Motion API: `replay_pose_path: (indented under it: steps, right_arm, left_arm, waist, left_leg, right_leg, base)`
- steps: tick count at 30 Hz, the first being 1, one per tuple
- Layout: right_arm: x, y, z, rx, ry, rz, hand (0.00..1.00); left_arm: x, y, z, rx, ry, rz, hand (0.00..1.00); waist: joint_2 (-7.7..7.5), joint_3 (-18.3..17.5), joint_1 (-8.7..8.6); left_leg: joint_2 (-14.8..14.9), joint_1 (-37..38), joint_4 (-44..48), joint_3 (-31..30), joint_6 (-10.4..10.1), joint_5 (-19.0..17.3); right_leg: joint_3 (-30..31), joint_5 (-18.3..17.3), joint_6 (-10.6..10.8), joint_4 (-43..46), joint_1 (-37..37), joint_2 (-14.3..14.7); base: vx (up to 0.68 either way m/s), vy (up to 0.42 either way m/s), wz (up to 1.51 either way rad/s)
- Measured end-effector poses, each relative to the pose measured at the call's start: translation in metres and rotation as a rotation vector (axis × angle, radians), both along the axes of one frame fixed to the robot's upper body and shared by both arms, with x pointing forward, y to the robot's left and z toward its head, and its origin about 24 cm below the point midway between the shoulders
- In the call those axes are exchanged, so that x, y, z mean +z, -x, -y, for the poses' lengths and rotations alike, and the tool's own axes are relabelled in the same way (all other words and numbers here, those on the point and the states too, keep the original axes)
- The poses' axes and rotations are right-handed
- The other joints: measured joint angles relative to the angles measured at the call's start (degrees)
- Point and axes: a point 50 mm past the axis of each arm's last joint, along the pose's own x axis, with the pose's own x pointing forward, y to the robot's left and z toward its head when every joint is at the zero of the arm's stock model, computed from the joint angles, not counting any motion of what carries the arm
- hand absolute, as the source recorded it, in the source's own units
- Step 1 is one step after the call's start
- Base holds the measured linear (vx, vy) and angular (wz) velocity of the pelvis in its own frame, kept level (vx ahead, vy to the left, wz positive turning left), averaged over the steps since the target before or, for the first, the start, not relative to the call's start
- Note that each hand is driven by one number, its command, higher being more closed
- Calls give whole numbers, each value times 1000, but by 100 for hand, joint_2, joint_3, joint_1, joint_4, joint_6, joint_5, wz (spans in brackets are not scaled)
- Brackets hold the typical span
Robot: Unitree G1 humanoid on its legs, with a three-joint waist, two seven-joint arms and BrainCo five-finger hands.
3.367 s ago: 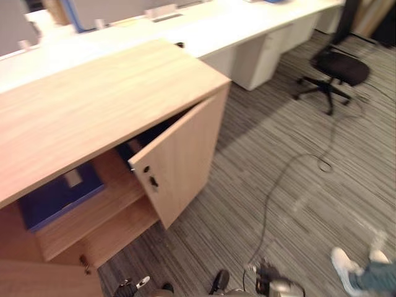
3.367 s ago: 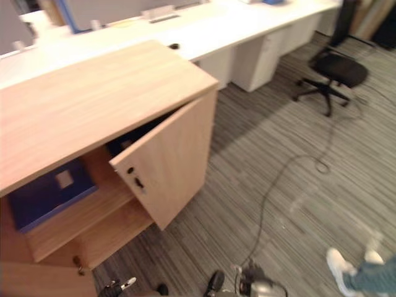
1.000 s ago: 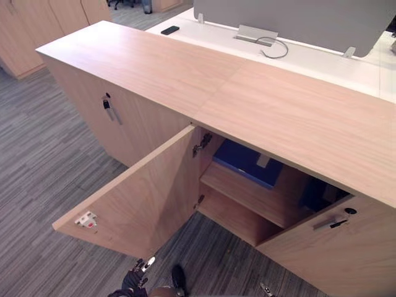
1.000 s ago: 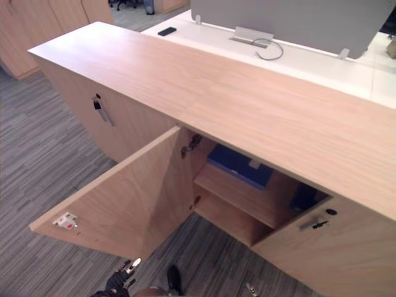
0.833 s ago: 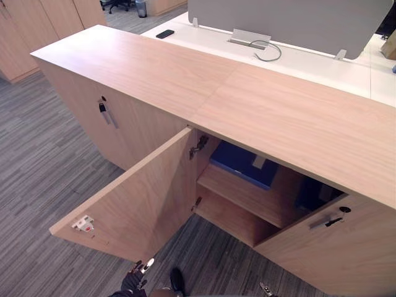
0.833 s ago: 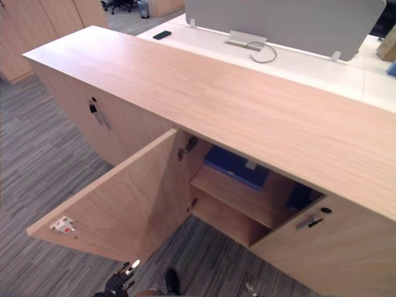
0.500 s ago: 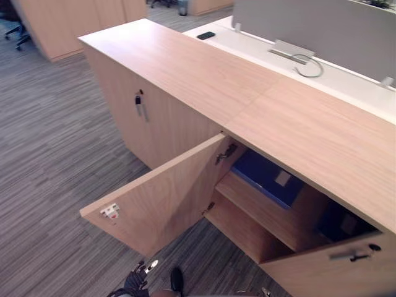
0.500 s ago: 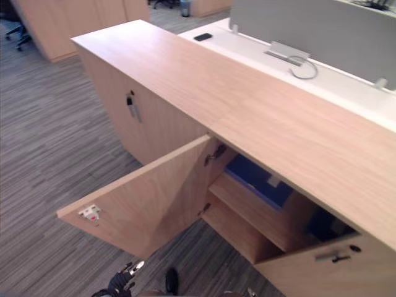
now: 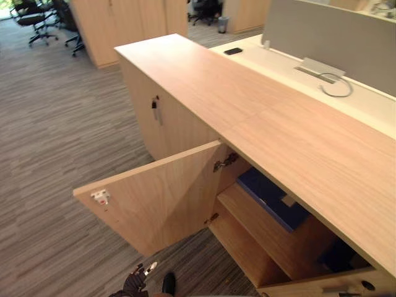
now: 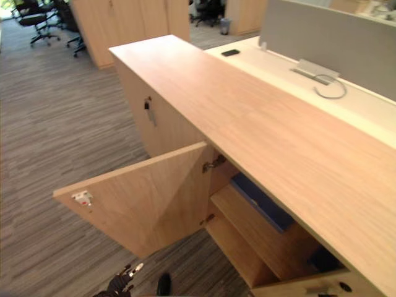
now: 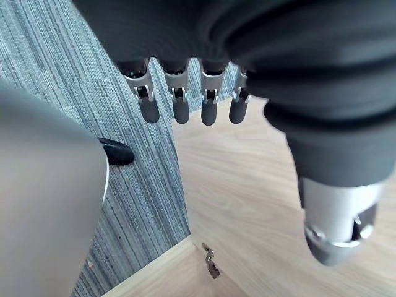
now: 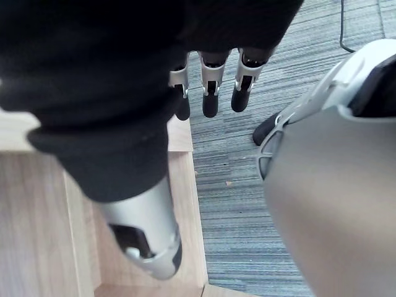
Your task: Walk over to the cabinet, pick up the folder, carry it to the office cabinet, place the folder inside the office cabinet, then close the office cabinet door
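Office cabinet [image 9: 260, 117], long, pale wood, seen from the left eye: left door [image 9: 161, 198] swung wide open, its free edge reaching out over the carpet [image 9: 49, 154] just ahead of the left hand [image 9: 135, 283]. Folder [image 9: 269, 195], blue, lying flat on the upper shelf inside, ahead and to the right of that hand and well apart from it, touched by neither hand. Second door [image 9: 322, 289], further right of the hand, partly open, only its top edge visible. Key [image 9: 156, 110] in the closed door ahead of the hand. White desk [image 9: 278, 62] beyond the cabinet top, carrying a dark phone [image 9: 233, 51] and backed by a grey partition [image 9: 334, 31]; office chairs [image 9: 34, 18] far ahead to the left. Right eye: same arrangement, folder on the same shelf. Left wrist: fingers [image 11: 180, 102] straight and hanging loose, thumb [image 11: 337, 226] set apart, nothing held; past them, carpet, a pale wood panel [image 11: 247, 185] and a small metal fitting [image 11: 210, 261] at its edge. Right wrist: right hand [image 12: 210, 86] likewise relaxed, fingers straight, thumb [image 12: 145, 241] apart, empty; pale wood boards [image 12: 37, 235] beyond the thumb and carpet beyond the fingertips.
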Motion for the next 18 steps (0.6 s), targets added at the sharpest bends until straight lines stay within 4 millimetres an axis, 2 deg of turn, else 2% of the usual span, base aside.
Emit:
replay_pose_path:
  steps: [1, 2, 3, 4, 5, 6, 7, 8, 9, 11, 13, 15, 16, 18]
  right_arm:
    - [0, -4, 0, -11, 0, 12, 0]
    - [1, -5, 2, -20, 5, 15, 0]
    - [1, -4, 4, -24, 8, 13, 0]
    - [2, -2, 9, -25, 20, 6, 0]
    - [2, -2, 12, -24, 28, 9, 0]
    - [4, -6, 16, -23, 45, 27, 0]
    - [4, -7, 17, -23, 45, 31, 0]
    - [5, -7, 18, -23, 47, 33, 0]
    - [5, -7, 19, -23, 51, 35, 0]
    - [5, -7, 19, -28, 43, 35, 0]
    - [5, -4, 19, -62, 32, 39, 0]
    - [5, -2, 20, -76, 35, 41, 0]
    - [5, 1, 19, -88, 37, 39, 0]
    - [4, 11, 18, -106, 37, 25, 0]
  left_arm:
    - [5, -6, 0, -21, -3, 28, 0]
    - [12, -16, 3, -46, 3, 76, 0]
    - [15, -20, 6, -59, 11, 98, 0]
    - [20, -23, 13, -80, 35, 134, 0]
    - [23, -23, 15, -89, 44, 150, 0]
    - [27, -27, 16, -102, 54, 179, 0]
    - [34, -35, 15, -117, 55, 218, 0]
    - [38, -40, 15, -125, 55, 241, 0]
    - [45, -46, 11, -128, 45, 273, 0]
    - [52, -50, -1, -107, 15, 302, 0]
    - [64, -56, -22, -93, -48, 339, 0]
    - [73, -59, -36, -85, -102, 360, 0]
    - [78, -61, -43, -85, -124, 378, 0]
    - [89, -68, -52, -75, -162, 420, 0]
  waist:
    - [-18, 86, -20]
    - [-8, 192, -55]
    - [42, 241, -58]
    - [137, 244, -50]
    - [194, 234, -44]
    - [281, 264, -56]
    - [253, 266, -62]
    - [251, 276, -56]
    - [255, 273, -86]
    - [304, 237, -80]
    - [395, 197, -69]
    - [516, 89, -62]
    - [534, 27, -70]
    - [516, -59, -76]
  left_leg:
    - [66, -237, 475, 677, 248, -296]
    - [250, -589, 1370, 1534, 458, -760]
    - [370, -732, 1851, 1848, 509, -997]
    - [604, -909, 2676, 2272, 462, -1425]
    - [667, -976, 2906, 2396, 463, -1614]
    - [609, -1075, 3106, 2359, 547, -1833]
    - [371, -1129, 2998, 2309, 545, -1937]
    - [266, -1133, 2919, 2303, 607, -1971]
    - [119, -1120, 2800, 2319, 684, -2016]
    - [-90, -1092, 2591, 2259, 746, -1939]
    - [-285, -724, 1699, 2150, 788, -1484]
    - [-273, -380, 881, 2081, 732, -1088]
    - [-277, -205, 543, 2056, 707, -926]
    - [-282, 148, 46, 2035, 647, -715]
  right_leg:
    - [-168, 14, -23, 7, 1, -87]
    - [-354, 14, -22, 58, 25, -189]
    - [-435, 9, -26, 101, 55, -219]
    - [-504, -30, 0, 180, 90, -272]
    - [-507, -95, 46, 251, 88, -291]
    - [-508, -256, 125, 485, 35, -403]
    - [-507, -377, 106, 624, -70, -575]
    - [-506, -382, 106, 623, -78, -629]
    - [-454, -405, 19, 489, -46, -643]
    - [-313, -400, -24, 267, -28, -605]
    - [-350, -366, -76, 54, -161, -439]
    - [-390, -309, -120, -125, -400, -147]
    - [-386, -236, -220, -228, -471, -50]
    - [-363, 146, -367, -341, -535, 20]
  base:
    - [-49, 107, 62]
    - [-40, 123, 68]
    - [18, 169, 56]
    - [71, 181, 25]
    - [153, 271, 24]
    - [164, 310, 35]
    - [150, 305, 47]
    - [132, 271, 59]
    - [144, 212, 58]
    - [125, 134, 46]
    - [52, 10, 22]
    - [23, -29, 5]
    - [39, -36, 13]
    - [37, -28, 8]
